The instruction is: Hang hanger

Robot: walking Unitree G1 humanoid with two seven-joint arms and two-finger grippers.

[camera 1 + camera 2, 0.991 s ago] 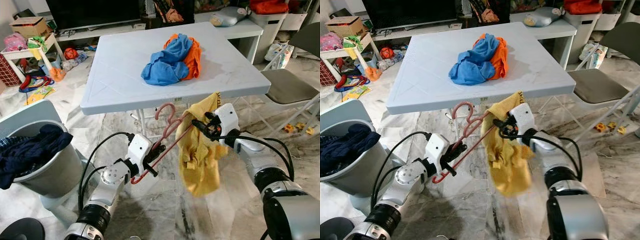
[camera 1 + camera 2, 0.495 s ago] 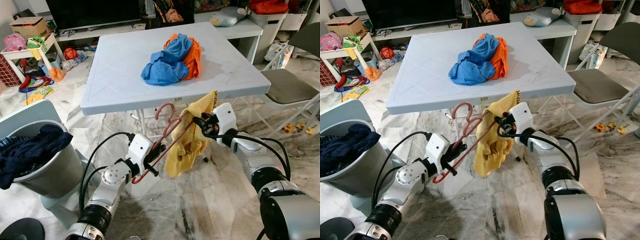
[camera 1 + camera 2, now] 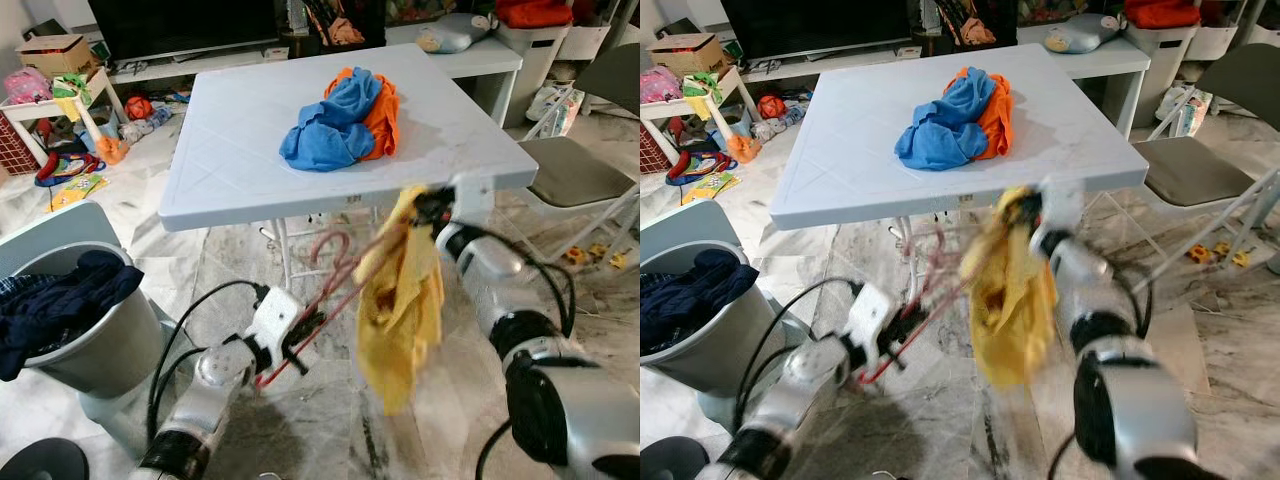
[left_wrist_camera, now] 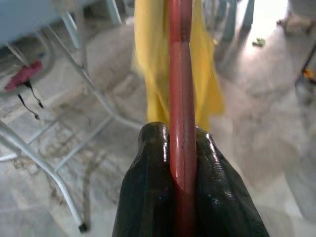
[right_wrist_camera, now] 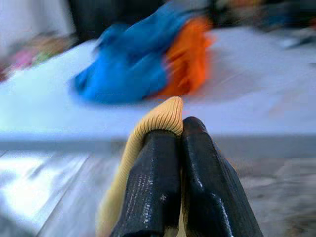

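Gripping a red hanger [image 3: 335, 280] by its shoulder, the left tool [image 4: 183, 163] has both black fingers pressed tight against the plastic, low in front of the white bench [image 3: 240, 150]. The hanger slants up toward the bench edge, its hook just below the rim. The right tool [image 5: 178, 143] pinches the ribbed edge of one yellow garment [image 3: 400, 300], which hangs down beside the hanger and partly over its upper end. Two more garments, one blue [image 3: 325, 135] and one orange [image 3: 382, 100], lie heaped together on the bench. One grey bin [image 3: 95, 340] holding dark clothes stands on a light grey chair to the robot's left; a chair [image 3: 575, 170] stands to the right. No writing is readable.
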